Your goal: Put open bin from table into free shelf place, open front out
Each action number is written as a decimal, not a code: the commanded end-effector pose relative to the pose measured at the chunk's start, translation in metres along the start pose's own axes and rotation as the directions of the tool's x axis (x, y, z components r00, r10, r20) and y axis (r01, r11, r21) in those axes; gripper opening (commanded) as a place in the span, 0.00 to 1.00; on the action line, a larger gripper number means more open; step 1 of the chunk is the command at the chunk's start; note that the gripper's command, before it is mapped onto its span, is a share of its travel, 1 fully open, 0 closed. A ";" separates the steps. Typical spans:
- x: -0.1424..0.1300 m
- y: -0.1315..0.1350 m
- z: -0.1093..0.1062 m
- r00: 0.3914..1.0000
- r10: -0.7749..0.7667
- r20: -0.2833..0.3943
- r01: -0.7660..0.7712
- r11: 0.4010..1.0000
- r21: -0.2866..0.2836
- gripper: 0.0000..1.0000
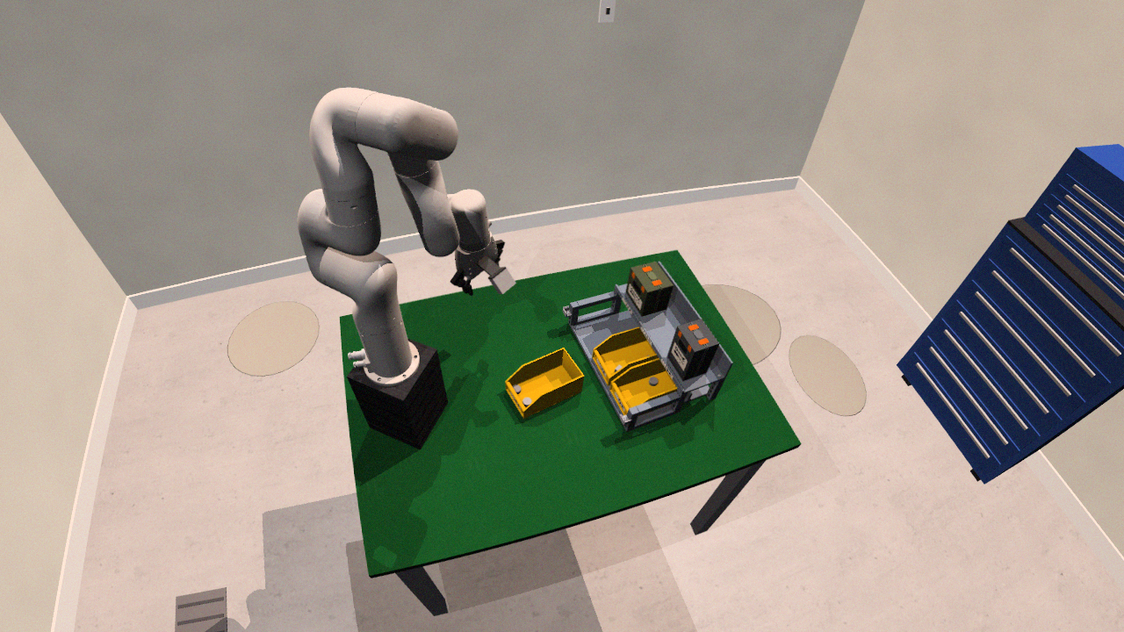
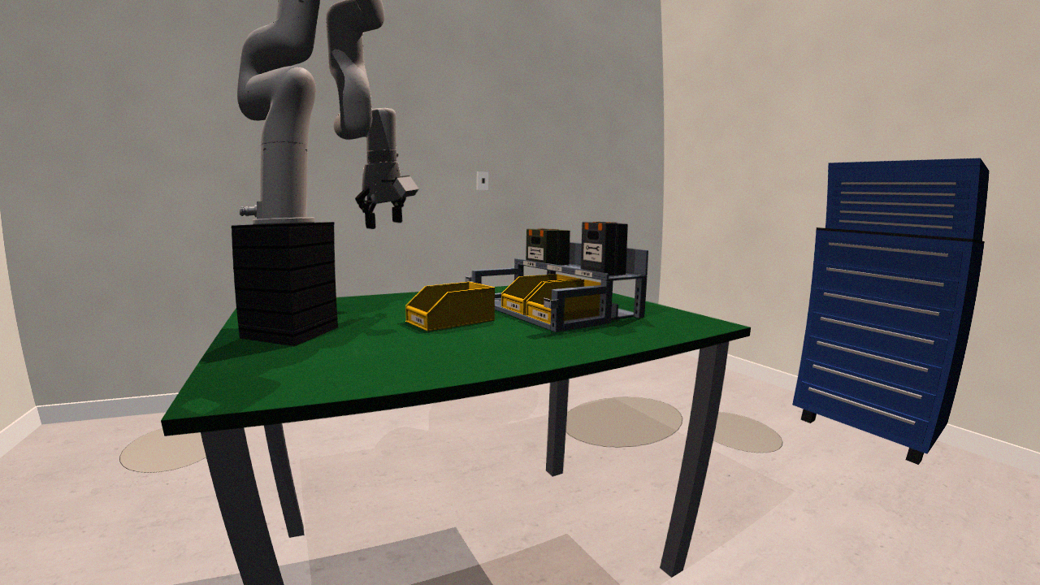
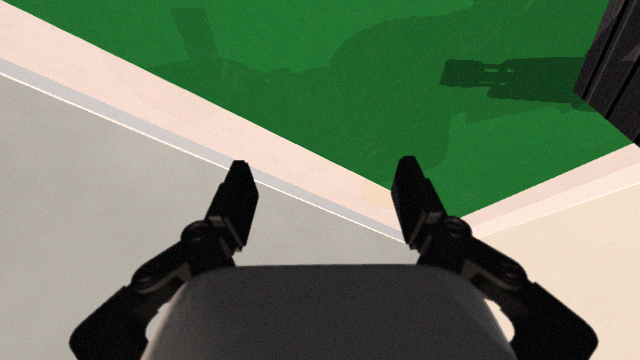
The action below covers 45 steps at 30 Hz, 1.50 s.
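Observation:
A yellow open bin [image 1: 544,383] stands on the green table, left of the grey shelf [image 1: 648,346]; small grey parts lie in it. It also shows in the exterior view [image 2: 450,305]. Two yellow bins [image 1: 635,369] stand side by side on the shelf's nearer part; the far place [image 1: 599,312] is free. My gripper [image 1: 465,284] is open and empty, high above the table's far edge, well away from the bin. It also shows in the exterior view [image 2: 382,215] and in the wrist view [image 3: 322,172], where table, floor, walls and a corner of my base block show.
Two dark boxes with orange tops [image 1: 651,285] [image 1: 693,346] stand on the shelf's upper board. My black base block [image 1: 398,397] stands at the table's left. A blue drawer cabinet [image 2: 894,298] stands on the floor to the right.

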State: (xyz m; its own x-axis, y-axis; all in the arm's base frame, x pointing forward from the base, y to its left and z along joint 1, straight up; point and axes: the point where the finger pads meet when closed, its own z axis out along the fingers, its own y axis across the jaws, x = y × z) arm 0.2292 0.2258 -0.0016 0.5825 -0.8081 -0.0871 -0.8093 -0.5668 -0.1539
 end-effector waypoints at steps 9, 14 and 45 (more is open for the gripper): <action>0.049 -0.007 -0.005 0.967 0.253 0.010 -0.253 0.966 0.045 1.00; 0.049 -0.007 -0.005 0.967 0.253 0.010 -0.253 0.966 0.045 1.00; 0.147 -0.018 -0.012 0.720 0.692 0.053 -0.693 0.713 0.110 1.00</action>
State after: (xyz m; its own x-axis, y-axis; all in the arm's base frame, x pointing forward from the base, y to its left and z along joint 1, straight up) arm 0.3276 0.1147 0.0001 -0.1359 -0.9664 -0.2182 -0.9732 0.1714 -0.1534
